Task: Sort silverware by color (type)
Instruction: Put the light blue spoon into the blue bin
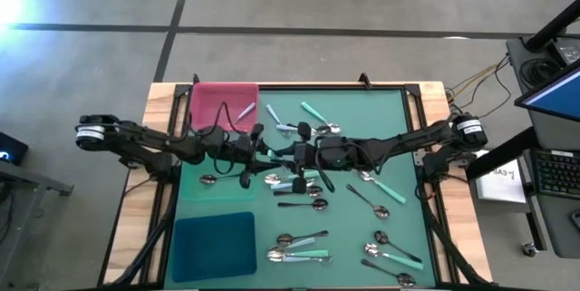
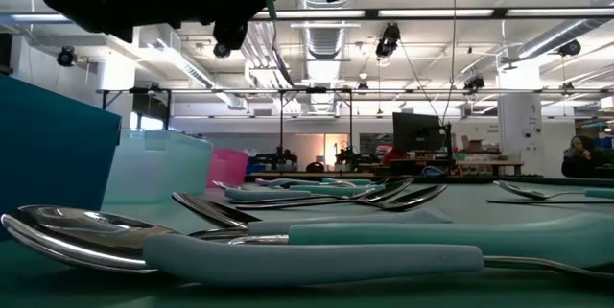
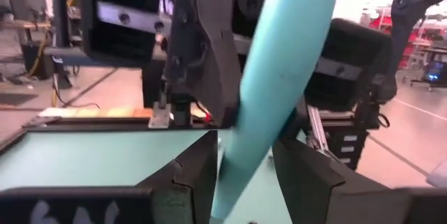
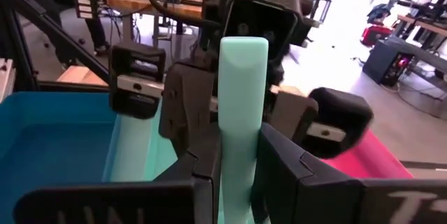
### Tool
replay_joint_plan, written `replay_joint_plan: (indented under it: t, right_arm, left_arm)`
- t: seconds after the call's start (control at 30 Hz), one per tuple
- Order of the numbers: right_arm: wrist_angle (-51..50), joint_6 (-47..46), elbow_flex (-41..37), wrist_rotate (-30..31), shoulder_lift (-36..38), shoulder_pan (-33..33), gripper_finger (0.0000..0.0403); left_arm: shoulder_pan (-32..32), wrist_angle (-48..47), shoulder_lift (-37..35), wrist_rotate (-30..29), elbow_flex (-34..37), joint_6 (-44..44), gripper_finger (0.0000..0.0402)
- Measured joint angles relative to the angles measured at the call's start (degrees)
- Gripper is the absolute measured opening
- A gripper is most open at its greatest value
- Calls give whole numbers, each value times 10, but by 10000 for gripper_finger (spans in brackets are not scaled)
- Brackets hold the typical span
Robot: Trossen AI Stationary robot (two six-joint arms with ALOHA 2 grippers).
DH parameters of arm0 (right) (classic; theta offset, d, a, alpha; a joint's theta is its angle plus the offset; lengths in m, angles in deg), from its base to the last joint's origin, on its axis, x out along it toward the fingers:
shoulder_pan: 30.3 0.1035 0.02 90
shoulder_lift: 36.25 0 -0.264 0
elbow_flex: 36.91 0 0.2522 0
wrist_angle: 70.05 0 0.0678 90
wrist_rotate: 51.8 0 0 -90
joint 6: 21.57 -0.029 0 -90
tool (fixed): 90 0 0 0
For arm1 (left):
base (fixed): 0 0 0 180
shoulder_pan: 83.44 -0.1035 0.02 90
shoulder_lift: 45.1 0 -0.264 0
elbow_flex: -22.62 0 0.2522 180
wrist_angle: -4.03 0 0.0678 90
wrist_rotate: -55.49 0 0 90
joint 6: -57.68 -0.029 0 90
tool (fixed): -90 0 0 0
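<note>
I see the desk (image 1: pixel 426 227) under its green mat, both arms meeting above its middle. Three trays sit on my left hand's side: the pink tray (image 1: pixel 222 101) beyond it, the pale green tray (image 1: pixel 195 187) under it, the blue tray (image 1: pixel 213 241) nearer the front edge. My left hand (image 3: pixel 241 175) and right hand (image 4: pixel 237 175) face each other, almost touching, the right pinching a mint-teal handled utensil (image 4: pixel 241 105) between its fingers, the left still closing around it. The rest of the silverware (image 1: pixel 304 246) lies scattered below the hands, beyond them and to the right hand's side, with much bare mat between, and one piece each in the pink and pale green trays.
</note>
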Motion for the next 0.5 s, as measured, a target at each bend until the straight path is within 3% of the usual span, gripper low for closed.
replay_joint_plan:
  t: [0.1, 0.27, 0.5]
  right_arm:
    - [4, 0, 2, -1, 0, 0, 56]
    - [1, -24, 2, 2, 1, 0, 56]
    - [-15, -49, 3, 3, 2, -1, 62]
  left_arm:
    - [-1, -8, 16, 3, -11, 5, 103]
    - [0, -19, 33, 11, -27, -9, 30]
    - [-1, -63, 5, 8, -26, 13, 30]
